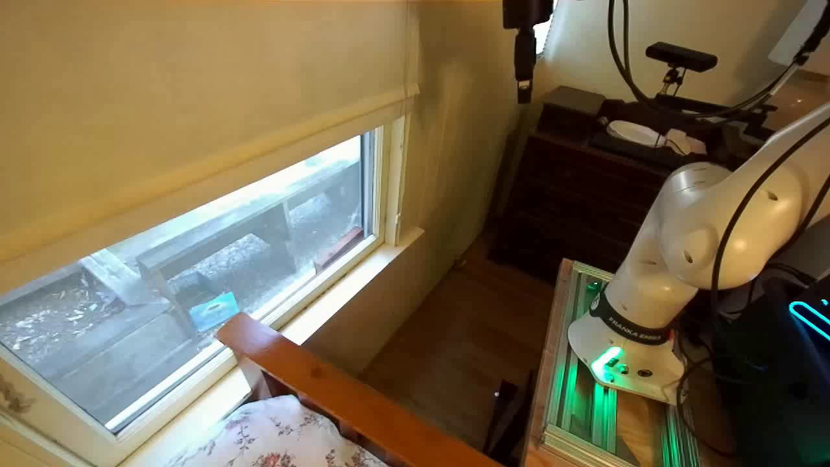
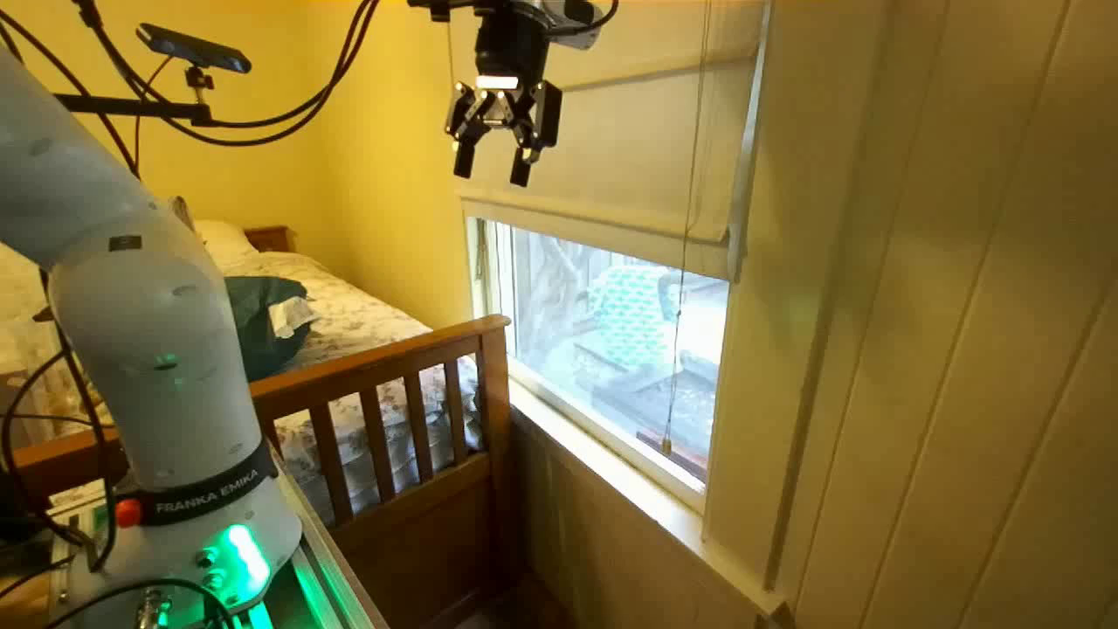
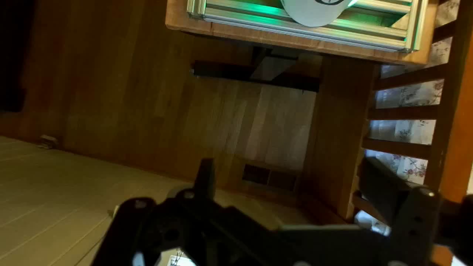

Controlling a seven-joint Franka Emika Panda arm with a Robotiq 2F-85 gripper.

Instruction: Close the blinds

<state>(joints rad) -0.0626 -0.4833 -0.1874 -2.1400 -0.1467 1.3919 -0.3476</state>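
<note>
The blinds are a cream fabric shade, seen in both exterior views (image 1: 214,84) (image 2: 629,157). They hang partway down, with a straight bottom hem and the lower window glass showing beneath it. A thin cord (image 2: 684,288) hangs in front of the blinds and ends in a small knob (image 2: 667,445) near the sill. My gripper (image 2: 493,168) points down, open and empty, and appears in front of the far part of the blinds in that exterior view. It also shows edge-on in an exterior view (image 1: 524,94). In the wrist view its fingers (image 3: 292,173) are spread with nothing between them; the blinds are not recognisable there.
A wooden bed end (image 2: 384,358) stands by the window (image 1: 272,259), above a white sill (image 2: 611,463). The arm's base (image 1: 629,350) sits on a metal-framed stand. A dark dresser (image 1: 564,194) stands by the wall. Black cables (image 2: 288,122) loop off the arm.
</note>
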